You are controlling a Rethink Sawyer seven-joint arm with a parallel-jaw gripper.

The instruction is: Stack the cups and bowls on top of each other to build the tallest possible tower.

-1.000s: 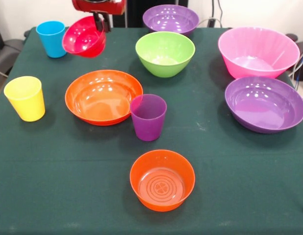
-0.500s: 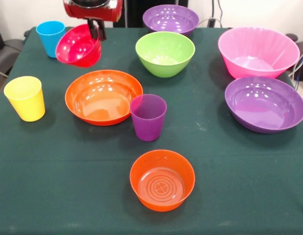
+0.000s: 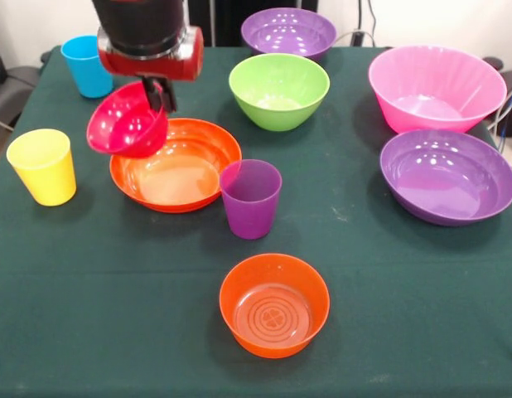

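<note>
Here, pincer [image 3: 159,93] pinching rim of small red bowl [image 3: 123,126], bowl tilted, hanging over far left edge of wide orange bowl [image 3: 185,170], purple cup [image 3: 250,199] just beside it, yellow cup [image 3: 42,166] apart on green worktop [image 3: 388,290].

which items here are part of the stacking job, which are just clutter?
Job:
gripper, holding red bowl
wide orange bowl
small orange bowl
green bowl
pink bowl
two purple bowls
blue cup, yellow cup, purple cup

Clutter:
cables, table edge
</note>
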